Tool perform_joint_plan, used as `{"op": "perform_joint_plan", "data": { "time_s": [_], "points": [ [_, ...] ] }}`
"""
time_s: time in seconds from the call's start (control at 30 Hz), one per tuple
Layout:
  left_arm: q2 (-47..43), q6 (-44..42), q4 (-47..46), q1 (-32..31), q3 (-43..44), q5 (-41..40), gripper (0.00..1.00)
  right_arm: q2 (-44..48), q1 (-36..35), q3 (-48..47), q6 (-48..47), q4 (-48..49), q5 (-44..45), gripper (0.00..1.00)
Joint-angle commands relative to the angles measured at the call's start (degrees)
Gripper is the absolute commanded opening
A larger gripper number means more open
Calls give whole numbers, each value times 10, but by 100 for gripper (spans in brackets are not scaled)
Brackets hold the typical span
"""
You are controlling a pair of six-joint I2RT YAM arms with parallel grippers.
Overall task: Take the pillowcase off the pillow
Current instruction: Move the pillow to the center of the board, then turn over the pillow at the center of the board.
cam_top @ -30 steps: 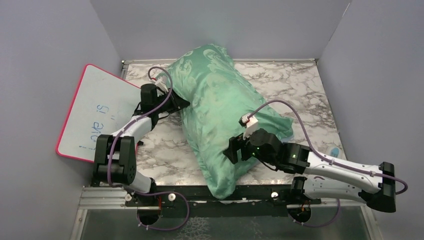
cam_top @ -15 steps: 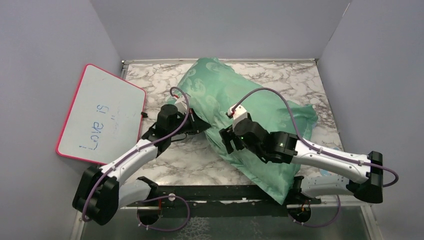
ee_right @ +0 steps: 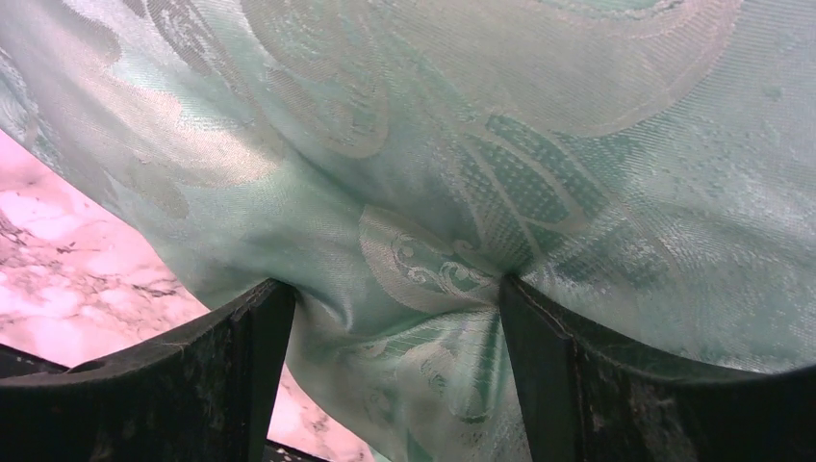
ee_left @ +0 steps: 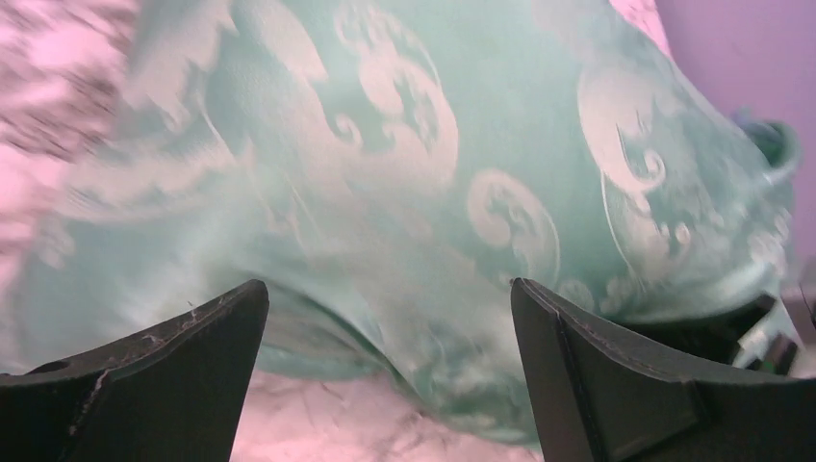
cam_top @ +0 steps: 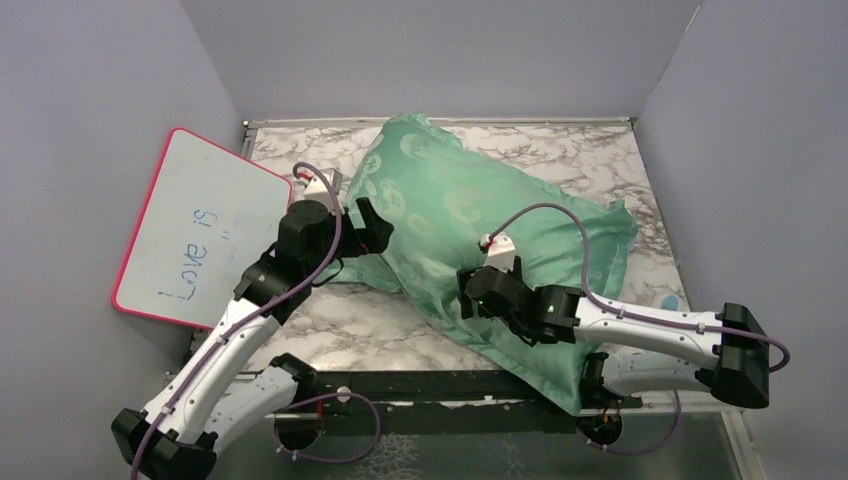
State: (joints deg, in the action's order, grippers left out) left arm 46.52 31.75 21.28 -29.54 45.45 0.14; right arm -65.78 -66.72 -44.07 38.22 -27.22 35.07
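Observation:
The teal-green swirl-patterned pillowcase (cam_top: 450,200) lies diagonally across the marble table, stuffed full, from the back centre to the near right edge. The pillow is hidden inside it. My left gripper (cam_top: 372,226) stands open beside the case's left edge. In the left wrist view its gripper (ee_left: 387,285) has wide jaws with nothing between them, and the pillowcase (ee_left: 404,144) lies just beyond. My right gripper (cam_top: 466,293) presses into the near middle of the bundle. In the right wrist view this gripper (ee_right: 395,284) squeezes a thick puckered bulge of pillowcase (ee_right: 481,144) between wide-set fingers.
A pink-framed whiteboard (cam_top: 200,230) leans against the left wall, close behind the left arm. Grey walls close in the table (cam_top: 600,160) on three sides. A small blue thing (cam_top: 668,300) lies at the right edge. The bundle's near end overhangs the black front rail (cam_top: 420,385).
The left gripper, earlier shut on the case's left edge, has opened and let go. The bundle has swung round, its near end shifting to the right, with the right gripper still on it.

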Motion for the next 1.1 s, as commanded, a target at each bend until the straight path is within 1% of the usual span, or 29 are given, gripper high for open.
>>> {"op": "perform_joint_plan", "data": {
  "time_s": [0.0, 0.07, 0.1, 0.23, 0.33, 0.47, 0.53, 0.6, 0.63, 0.67, 0.7, 0.77, 0.83, 0.9, 0.93, 0.97, 1.0, 1.07],
  "points": [
    [68, -97, 90, 27, 100, -123, 99, -7, 5, 41, 62, -62, -16, 83],
    [86, -85, 92, 51, 109, -110, 99, 0, 6, 39, 45, -52, -26, 83],
    [88, -73, 91, 65, 104, -103, 99, 6, 5, 38, 19, -40, -36, 83],
    [62, -8, 78, 117, 38, -41, 99, 37, 5, 31, -88, 3, -67, 81],
    [20, 41, 57, 125, -31, 4, 99, 73, 5, 31, -210, 56, -105, 81],
    [-40, 91, 28, 125, -104, 59, 99, 111, 3, 32, -359, 129, -181, 81],
    [-62, 108, 20, 125, -129, 67, 99, 116, -4, 36, -430, 149, -216, 81],
    [-73, 124, 8, 125, -153, 71, 99, 108, -21, 44, -480, 169, -219, 83],
    [-73, 128, 3, 125, -158, 77, 99, 102, -37, 53, -498, 184, -196, 97],
    [-71, 134, -3, 125, -162, 82, 99, 91, -52, 62, -515, 202, -165, 99],
    [-68, 139, -9, 124, -166, 89, 99, 78, -69, 67, -532, 212, -129, 100],
    [-63, 149, -24, 125, -175, 103, 99, 28, -94, 75, -557, 232, -27, 100],
    [-61, 157, -37, 125, -185, 111, 99, -24, -99, 85, -573, 261, 76, 100],
    [-63, 165, -49, 125, -197, 114, 99, -78, -100, 98, -587, 313, 171, 100],
    [-64, 169, -57, 125, -204, 118, 99, -99, -99, 102, -593, 342, 200, 97],
    [-67, 175, -67, 125, -213, 123, 99, -110, -99, 103, -591, 365, 214, 85],
    [-68, 181, -79, 125, -222, 129, 99, -114, -98, 97, -572, 363, 210, 75],
    [-71, 195, -103, 125, -239, 140, 99, -110, -96, 76, -521, 345, 195, 60]
  ]
}}
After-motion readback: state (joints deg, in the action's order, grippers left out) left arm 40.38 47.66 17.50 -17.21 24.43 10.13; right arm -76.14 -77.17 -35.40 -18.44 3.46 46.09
